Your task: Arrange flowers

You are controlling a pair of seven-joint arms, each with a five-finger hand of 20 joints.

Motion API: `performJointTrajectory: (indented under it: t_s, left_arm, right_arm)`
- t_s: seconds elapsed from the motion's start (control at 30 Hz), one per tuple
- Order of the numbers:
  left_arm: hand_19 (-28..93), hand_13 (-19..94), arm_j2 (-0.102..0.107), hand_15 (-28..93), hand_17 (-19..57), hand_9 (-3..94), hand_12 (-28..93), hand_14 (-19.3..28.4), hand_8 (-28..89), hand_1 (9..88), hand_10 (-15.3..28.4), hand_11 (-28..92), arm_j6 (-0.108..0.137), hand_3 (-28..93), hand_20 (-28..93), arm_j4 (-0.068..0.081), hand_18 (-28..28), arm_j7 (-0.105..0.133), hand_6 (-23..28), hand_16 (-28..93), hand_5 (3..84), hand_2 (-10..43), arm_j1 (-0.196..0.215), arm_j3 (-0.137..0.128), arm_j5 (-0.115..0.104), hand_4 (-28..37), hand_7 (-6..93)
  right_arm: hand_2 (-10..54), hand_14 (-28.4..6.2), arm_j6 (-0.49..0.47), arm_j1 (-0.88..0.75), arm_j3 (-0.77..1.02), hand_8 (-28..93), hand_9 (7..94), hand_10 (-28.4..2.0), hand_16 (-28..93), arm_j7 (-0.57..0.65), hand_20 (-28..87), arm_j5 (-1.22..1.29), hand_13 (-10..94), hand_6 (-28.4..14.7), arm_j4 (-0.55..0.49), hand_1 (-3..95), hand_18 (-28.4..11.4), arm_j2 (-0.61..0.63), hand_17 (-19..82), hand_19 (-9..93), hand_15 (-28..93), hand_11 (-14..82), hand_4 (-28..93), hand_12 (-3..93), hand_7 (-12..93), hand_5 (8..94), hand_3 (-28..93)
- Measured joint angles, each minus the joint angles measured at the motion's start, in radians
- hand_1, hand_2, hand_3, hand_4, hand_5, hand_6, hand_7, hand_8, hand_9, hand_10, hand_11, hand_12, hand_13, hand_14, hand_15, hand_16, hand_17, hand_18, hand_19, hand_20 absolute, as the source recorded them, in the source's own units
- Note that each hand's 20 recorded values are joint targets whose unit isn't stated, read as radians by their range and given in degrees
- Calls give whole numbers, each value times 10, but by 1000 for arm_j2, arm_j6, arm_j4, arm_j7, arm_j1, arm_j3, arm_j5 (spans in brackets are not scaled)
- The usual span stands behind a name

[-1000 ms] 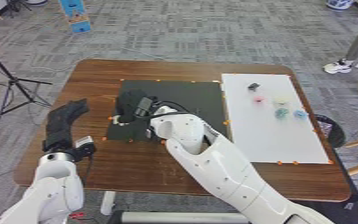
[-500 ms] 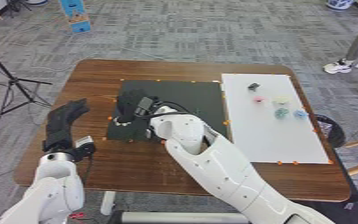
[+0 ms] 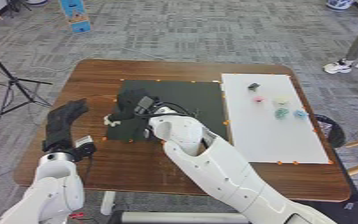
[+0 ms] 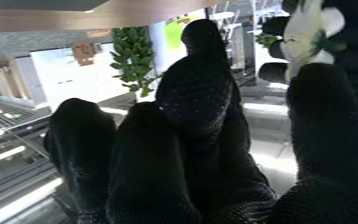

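Looking down, we see the robot's black-gloved right hand (image 3: 133, 100) over a dark rectangular mat (image 3: 200, 91), its fingers curled and close to one another. A white flower with a yellow centre and green leaves (image 3: 111, 121) lies against one digit's tip; whether it is gripped, we cannot tell. The black-gloved left hand (image 3: 64, 117) is at the brown wooden table's (image 3: 295, 182) left side, its state unclear to us. Small pink (image 3: 259, 99), pale yellow (image 3: 281, 100), teal (image 3: 282, 113) and blue flowers (image 3: 301, 114) sit on a white rectangular board (image 3: 255, 140).
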Motion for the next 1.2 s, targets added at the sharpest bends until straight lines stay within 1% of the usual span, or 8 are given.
performJointTrajectory:
  t_s: [0.07, 0.23, 0.4, 0.53, 0.6, 0.8, 1.03, 1.2]
  left_arm:
    - [73, 391, 0, 130, 81, 541, 94, 129, -92, 233, 138, 201, 0, 707, 157, 0, 77, 0, 45, -25, 537, 278, 0, 0, 0, -283, 136]
    - [73, 392, 0, 131, 81, 542, 94, 129, -92, 233, 138, 202, 0, 707, 157, 0, 77, 0, 45, -24, 538, 277, 0, 0, 0, -283, 136]
    - [73, 391, -1, 132, 81, 542, 96, 129, -92, 233, 138, 203, 0, 706, 157, 0, 77, -1, 45, -24, 538, 277, 0, -1, 1, -283, 136]
    - [73, 392, -1, 132, 81, 543, 96, 130, -91, 233, 138, 204, 0, 706, 157, 0, 77, -1, 45, -24, 537, 277, 0, -1, 1, -283, 137]
    - [73, 392, -1, 132, 81, 542, 96, 130, -91, 234, 138, 204, 0, 706, 157, 0, 77, -1, 45, -24, 538, 276, 0, -1, 1, -283, 138]
    - [75, 392, -1, 133, 80, 542, 97, 130, -91, 234, 137, 205, 0, 707, 157, 0, 77, -1, 45, -24, 537, 274, 0, -1, 1, -283, 138]
    - [75, 392, -1, 133, 80, 542, 97, 130, -91, 234, 137, 205, 0, 707, 157, 0, 77, -1, 44, -24, 536, 271, 0, -1, 1, -283, 139]
    - [74, 386, -1, 129, 81, 534, 96, 125, -91, 236, 137, 202, 0, 706, 156, 0, 76, -1, 45, -25, 534, 262, 0, -1, 1, -283, 139]
  right_arm:
    - [102, -70, 0, 0, 0, -103, 917, -100, 416, 0, 753, 2, 894, -2, 0, 300, -241, 0, 591, 932, 773, 501, -173, 335, 177, 740, 471]
    - [128, -70, 0, 0, 3, -103, 920, -101, 416, 0, 753, 3, 895, -2, 0, 328, -242, 0, 592, 932, 772, 499, -169, 335, 176, 741, 473]
    - [179, -71, 0, -2, 7, -103, 925, -100, 415, -1, 752, 0, 897, 1, 0, 354, -243, -1, 596, 932, 771, 496, -177, 332, 178, 745, 441]
    - [185, -69, 0, -3, 8, -104, 928, -100, 414, -1, 752, 0, 900, 2, 0, 364, -242, -2, 596, 932, 770, 494, -173, 331, 180, 747, 414]
    - [174, -69, 0, -4, 8, -104, 928, -99, 413, 0, 752, 0, 901, 3, 0, 355, -242, -2, 596, 932, 769, 494, -170, 332, 181, 748, 442]
    - [125, -66, -5, -11, 11, -104, 932, -98, 413, 1, 750, -9, 904, 8, 0, 404, -241, -2, 599, 932, 767, 493, -170, 331, 186, 757, 507]
    - [82, -66, -33, -23, 28, -104, 936, -97, 410, 4, 752, -66, 910, 10, 2, 388, -242, -13, 605, 932, 766, 495, -181, 327, 191, 770, 508]
    - [70, -65, -35, -33, 50, -103, 937, -97, 411, 4, 752, -102, 912, 9, 21, 375, -243, -34, 608, 932, 765, 497, -176, 325, 191, 773, 485]
